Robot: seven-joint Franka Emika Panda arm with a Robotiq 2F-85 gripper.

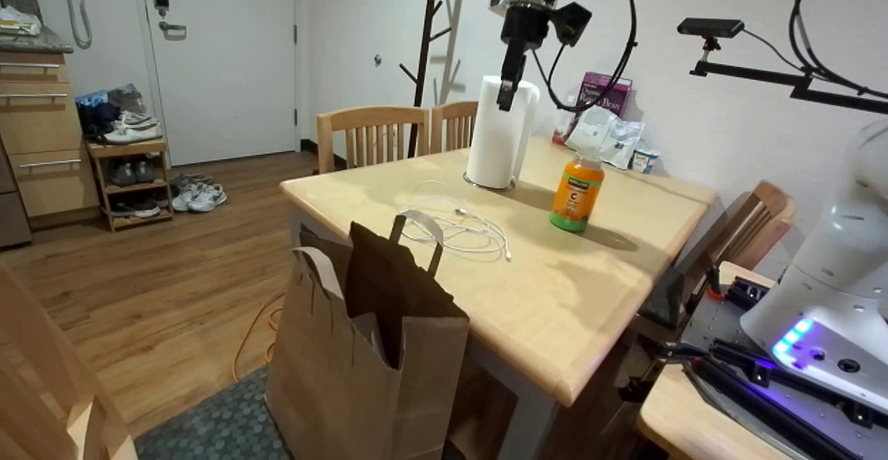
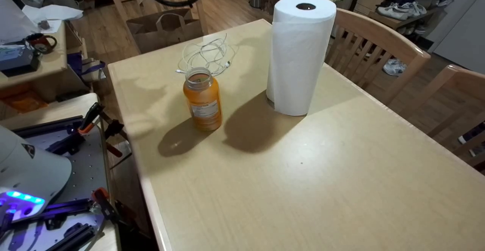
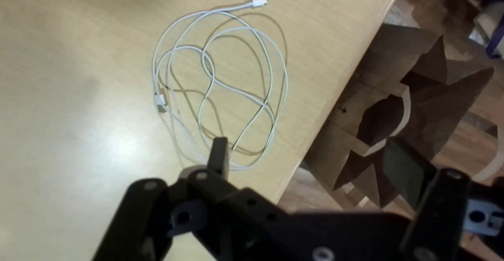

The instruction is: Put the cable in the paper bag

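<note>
The cable (image 3: 213, 76) lies in loose, overlapping loops on the table (image 1: 527, 314), outside the paper bag (image 1: 340, 370); both ends show in the wrist view. As seen in an exterior view, the paper bag stands just beside the table's near left edge, mouth facing up. The gripper (image 3: 311, 162) is positioned above the table, pointing down and apart from the cable; its fingers are spread wide. To the right of the cable, an orange bottle (image 1: 574, 196) stands upright. On the far side of the cable stands a paper towel roll (image 1: 492, 134). A purple box (image 1: 595, 87) and pale pouches (image 1: 614, 137) are set farther back, near the wall (image 1: 694, 134). The robot base (image 1: 832, 252), blue indicators lit, is mounted at the right; a shoe rack (image 1: 128, 148) stands at the far left.
</note>
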